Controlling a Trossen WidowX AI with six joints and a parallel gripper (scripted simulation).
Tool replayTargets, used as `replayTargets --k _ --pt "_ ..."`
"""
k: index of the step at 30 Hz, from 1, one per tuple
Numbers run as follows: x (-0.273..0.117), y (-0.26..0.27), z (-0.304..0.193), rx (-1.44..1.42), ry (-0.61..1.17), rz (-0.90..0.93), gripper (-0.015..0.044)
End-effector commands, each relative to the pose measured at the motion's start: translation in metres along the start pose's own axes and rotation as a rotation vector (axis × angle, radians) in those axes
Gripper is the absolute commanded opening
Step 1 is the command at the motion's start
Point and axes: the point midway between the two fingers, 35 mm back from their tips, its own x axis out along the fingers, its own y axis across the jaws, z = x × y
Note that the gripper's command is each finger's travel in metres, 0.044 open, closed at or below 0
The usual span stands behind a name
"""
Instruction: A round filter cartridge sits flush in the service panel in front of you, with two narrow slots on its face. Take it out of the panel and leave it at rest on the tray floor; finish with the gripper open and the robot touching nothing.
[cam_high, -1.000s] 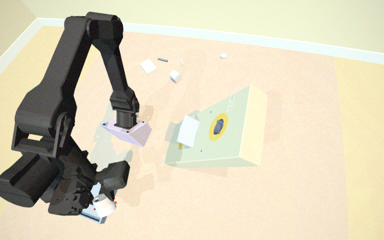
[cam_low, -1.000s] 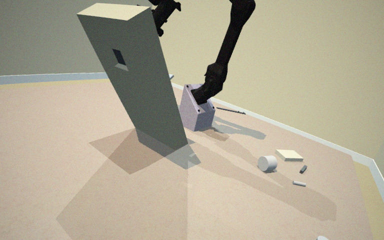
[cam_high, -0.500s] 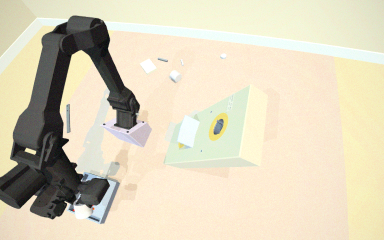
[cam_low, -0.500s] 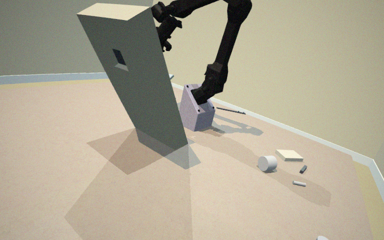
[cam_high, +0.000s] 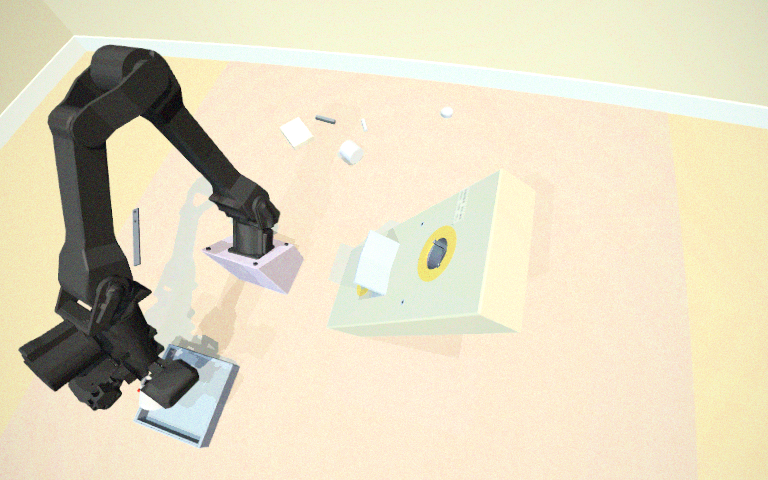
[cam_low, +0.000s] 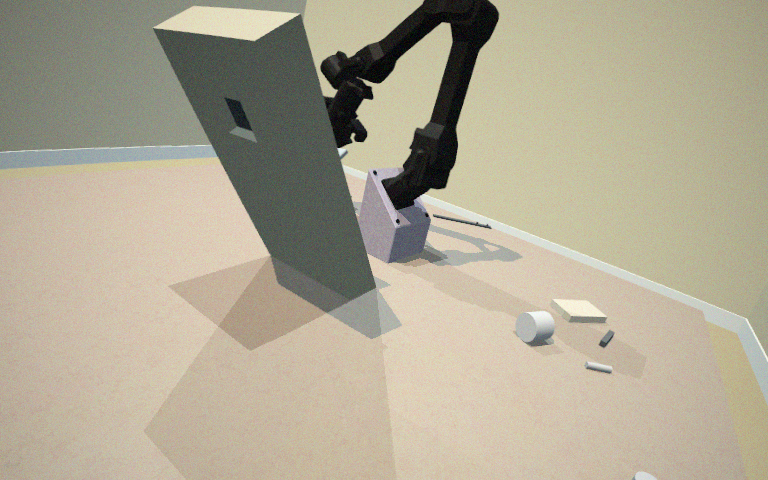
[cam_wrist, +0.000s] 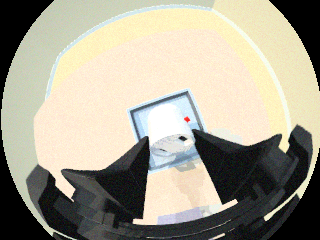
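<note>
My gripper (cam_high: 148, 389) (cam_wrist: 170, 136) is shut on the white round filter cartridge (cam_high: 150, 401) (cam_wrist: 167, 120), one finger on each side. The cartridge's face, with two dark slots, is turned towards the wrist camera; a small red mark shows beside it. The cartridge is over the blue-grey tray (cam_high: 189, 417) (cam_wrist: 133, 122); its height above the tray floor is hard to tell. The service panel (cam_high: 467, 260) (cam_low: 271, 169) stands away from the gripper, its round socket (cam_high: 437, 254) empty inside a yellow ring (cam_high: 424, 263). Panel and arm hide the cartridge in the exterior view.
A pale tilted plate (cam_high: 376, 261) stands out from the panel face. The lavender arm base (cam_high: 277, 271) (cam_low: 379, 226) is between tray and panel. A white cylinder (cam_high: 350, 152) (cam_low: 535, 326), a pale block (cam_high: 296, 133) (cam_low: 578, 309) and a dark strip (cam_high: 136, 237) (cam_low: 461, 220) lie farther off.
</note>
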Motion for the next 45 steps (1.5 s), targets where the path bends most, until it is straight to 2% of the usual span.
replayTargets --k 1,18,23,39,40,45 --pt "0.004 -0.006 -0.001 0.027 -0.012 -0.018 0.0000" --pt "0.064 -0.006 -0.035 0.027 -0.011 -0.019 0.0000" --pt "0.069 -0.006 -0.039 0.027 -0.011 -0.019 0.0000" --pt "0.066 -0.006 -0.038 0.029 -0.001 -0.016 0.0420" --pt "0.066 -0.006 -0.038 0.029 -0.001 -0.016 0.0440" --pt "0.059 -0.006 -0.032 0.029 -0.001 -0.015 0.0440"
